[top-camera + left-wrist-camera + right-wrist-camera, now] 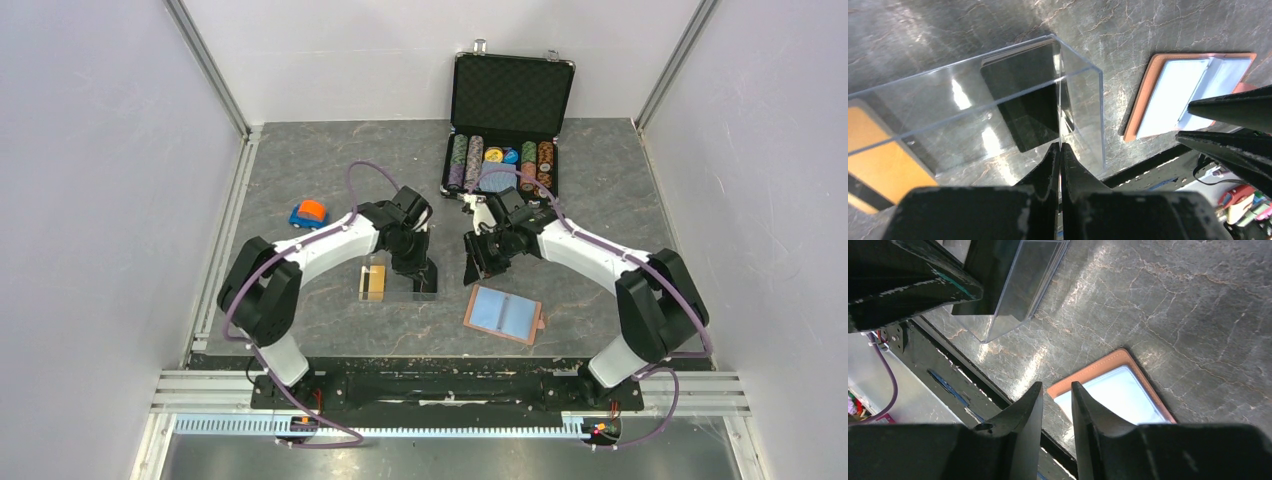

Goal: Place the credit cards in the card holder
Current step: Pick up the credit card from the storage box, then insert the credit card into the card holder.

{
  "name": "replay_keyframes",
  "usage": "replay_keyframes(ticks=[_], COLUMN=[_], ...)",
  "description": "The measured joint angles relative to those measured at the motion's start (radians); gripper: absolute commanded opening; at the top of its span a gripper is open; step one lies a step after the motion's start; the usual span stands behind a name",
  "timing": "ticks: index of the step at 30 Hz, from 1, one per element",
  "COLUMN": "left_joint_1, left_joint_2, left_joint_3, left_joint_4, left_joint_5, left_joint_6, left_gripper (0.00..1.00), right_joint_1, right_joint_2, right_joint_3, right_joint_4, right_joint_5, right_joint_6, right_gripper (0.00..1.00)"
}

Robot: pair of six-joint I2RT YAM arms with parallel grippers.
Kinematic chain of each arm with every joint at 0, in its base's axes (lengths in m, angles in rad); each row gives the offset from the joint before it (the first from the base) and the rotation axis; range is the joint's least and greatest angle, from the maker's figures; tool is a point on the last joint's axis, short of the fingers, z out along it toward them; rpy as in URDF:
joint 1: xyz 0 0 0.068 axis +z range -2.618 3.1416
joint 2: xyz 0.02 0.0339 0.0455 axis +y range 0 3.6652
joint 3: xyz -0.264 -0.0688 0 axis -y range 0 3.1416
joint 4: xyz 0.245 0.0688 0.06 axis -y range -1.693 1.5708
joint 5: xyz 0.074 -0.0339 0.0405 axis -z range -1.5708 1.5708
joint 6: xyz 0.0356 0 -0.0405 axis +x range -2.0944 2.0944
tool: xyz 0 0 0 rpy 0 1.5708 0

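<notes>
The card holder point(503, 313) lies open on the table, tan outside and blue inside; it also shows in the left wrist view point(1188, 92) and the right wrist view point(1115, 387). A clear plastic box point(425, 282) holds black credit cards point(1025, 102). The left side of the same box point(372, 280) holds gold-orange credit cards point(883, 162). My left gripper point(417, 268) is shut on a thin black card. My right gripper point(480, 258) hovers just above the holder's far left corner, jaws a little apart and empty point(1055, 387).
An open black poker-chip case point(510, 120) stands at the back. A blue and orange toy point(308, 213) lies at the left. The black front rail point(948, 385) runs along the table's near edge. The two grippers are close together, with the right fingers point(1238, 127) seen beside the left.
</notes>
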Motion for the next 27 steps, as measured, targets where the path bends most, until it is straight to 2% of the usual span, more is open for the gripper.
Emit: replay_keyframes(ticks=[5, 11, 15, 18, 22, 27], left_joint_1=[0.000, 0.000, 0.001, 0.002, 0.002, -0.001], left_joint_2=[-0.121, -0.288, -0.352, -0.366, -0.364, -0.329], left_joint_3=[-0.009, -0.035, -0.091, -0.174, -0.298, -0.361], left_joint_4=[-0.049, -0.045, 0.062, 0.236, 0.501, 0.743], left_joint_5=[-0.061, -0.067, 0.012, 0.123, 0.256, 0.377], left_joint_6=[0.000, 0.000, -0.010, -0.068, -0.173, -0.268], left_gripper=[0.02, 0.02, 0.02, 0.02, 0.02, 0.02], right_joint_1=[-0.006, -0.071, -0.178, -0.257, -0.303, -0.303], right_joint_2=[-0.048, -0.140, -0.220, -0.266, -0.306, -0.341], right_joint_3=[0.000, -0.058, -0.171, -0.243, -0.288, -0.298], right_joint_4=[0.002, 0.077, 0.153, 0.195, 0.239, 0.310], right_joint_5=[0.011, -0.053, -0.153, -0.229, -0.335, -0.454], right_joint_6=[-0.011, -0.002, 0.019, 0.031, 0.037, 0.051], right_gripper=[0.45, 0.69, 0.86, 0.95, 0.95, 0.83])
